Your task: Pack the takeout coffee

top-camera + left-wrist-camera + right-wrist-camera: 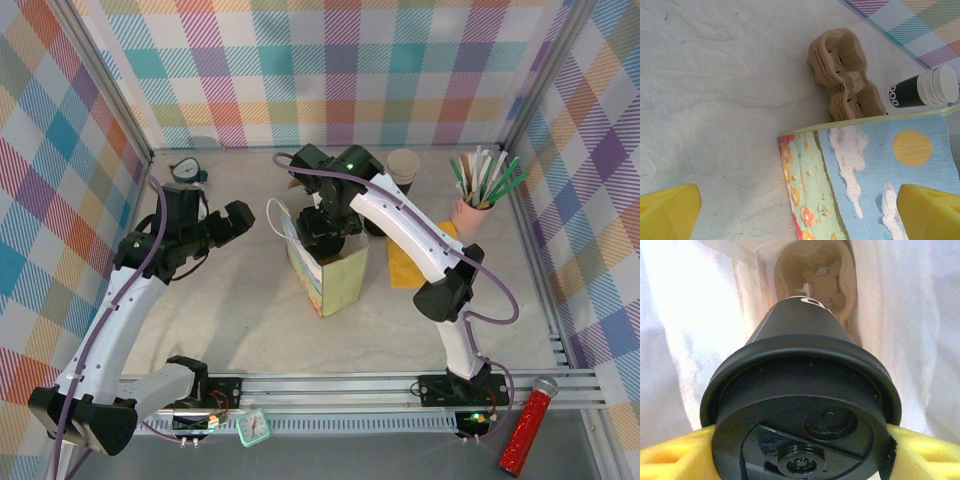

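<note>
Takeout coffee (800,405) sits pinched at its lid rim in the right pincer (798,449), inside the paper bag (900,315); likely light, glossy, crushable, so the stiff rim suits. Beyond it lies a pulp carrier (815,275). Left pincer (800,212) stands spread.

The right wrist view's bottom edge crops the takeout coffee (800,380).

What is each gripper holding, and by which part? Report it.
The right gripper holds the takeout coffee by the sides of its lid; the left gripper holds nothing.
</note>
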`<state>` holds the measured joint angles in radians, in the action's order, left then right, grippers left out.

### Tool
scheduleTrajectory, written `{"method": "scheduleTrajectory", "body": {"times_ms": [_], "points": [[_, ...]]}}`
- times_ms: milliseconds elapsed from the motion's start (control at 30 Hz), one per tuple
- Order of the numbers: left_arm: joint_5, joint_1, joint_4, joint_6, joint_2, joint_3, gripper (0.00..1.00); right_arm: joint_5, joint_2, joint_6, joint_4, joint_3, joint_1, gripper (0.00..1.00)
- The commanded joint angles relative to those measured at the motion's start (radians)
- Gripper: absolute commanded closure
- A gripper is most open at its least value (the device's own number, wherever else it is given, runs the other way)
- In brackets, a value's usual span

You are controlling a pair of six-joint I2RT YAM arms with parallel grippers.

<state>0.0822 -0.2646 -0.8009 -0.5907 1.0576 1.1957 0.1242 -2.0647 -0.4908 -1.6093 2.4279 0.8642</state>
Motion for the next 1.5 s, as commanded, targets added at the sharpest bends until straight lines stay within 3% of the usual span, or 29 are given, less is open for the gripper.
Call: {"method": "scheduleTrajectory", "body": {"times_ms": [0,200,433,700,900,1300,1467], "points": [[0.016,-0.013,0.028,-0.007,-0.023,0.046,0.0,0.027,0.052,-0.016,-0.106,0.025,0.004,0.27],[0.039,-0.031,0.043,0.016,-0.029,0.122,0.04,0.049,0.085,-0.02,-0.1,0.024,0.004,0.27],[0.128,-0.078,0.176,0.012,-0.01,0.187,0.2,0.063,0.118,-0.023,-0.081,0.023,0.004,0.27],[0.195,-0.15,0.273,0.022,0.097,0.262,0.53,0.075,0.148,-0.012,-0.066,0.02,0.004,0.27],[0.276,-0.165,0.348,-0.038,0.207,0.275,0.84,0.073,0.174,-0.002,-0.048,0.006,0.004,0.27],[0.34,-0.221,0.288,0.0,0.374,0.382,0.93,0.081,0.226,0.024,0.016,-0.011,0.004,0.27],[0.312,-0.25,0.195,0.05,0.416,0.406,0.97,0.084,0.245,0.031,0.042,-0.027,0.004,0.27]]}}
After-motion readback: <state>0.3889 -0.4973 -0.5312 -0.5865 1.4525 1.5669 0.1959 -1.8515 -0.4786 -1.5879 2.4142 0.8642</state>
